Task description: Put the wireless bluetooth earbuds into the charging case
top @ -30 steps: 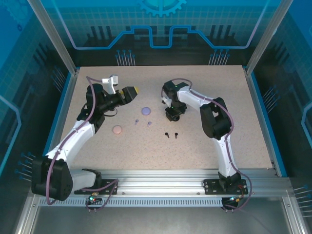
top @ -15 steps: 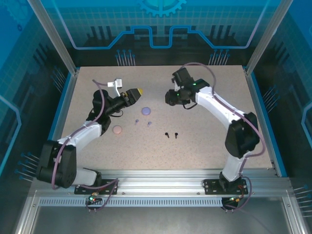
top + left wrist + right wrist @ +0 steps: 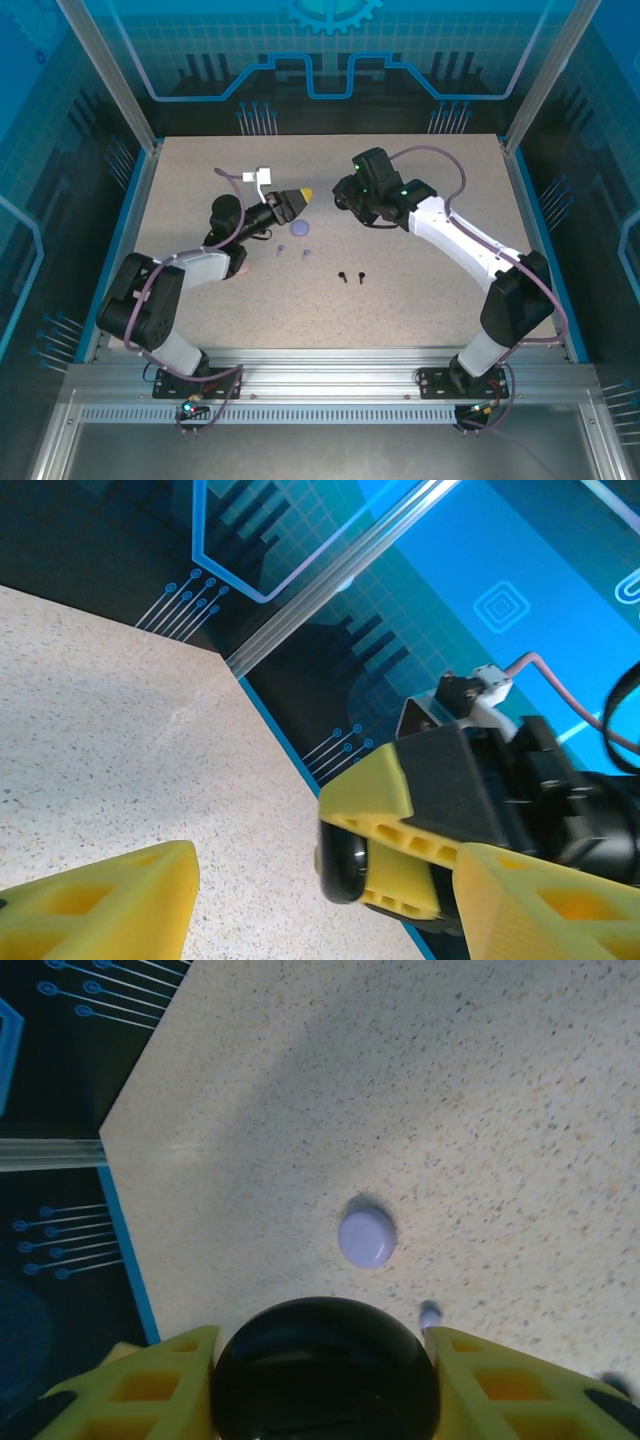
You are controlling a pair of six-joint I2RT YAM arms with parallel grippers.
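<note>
We judge the step in hand to be readying the black charging case [image 3: 325,1355] to receive its buds. The right gripper [image 3: 325,1400] has its jaws clamped on the round case's sides and holds it off the table [image 3: 430,300], facing the left gripper [image 3: 302,195], whose jaws stand wide apart with nothing between them. The black earbuds [image 3: 342,277] lie loose on the table, well apart from the case and nearer the arm bases. The next move, we judge, calls for the left fingers to meet the case so that its lid can be opened.
</note>
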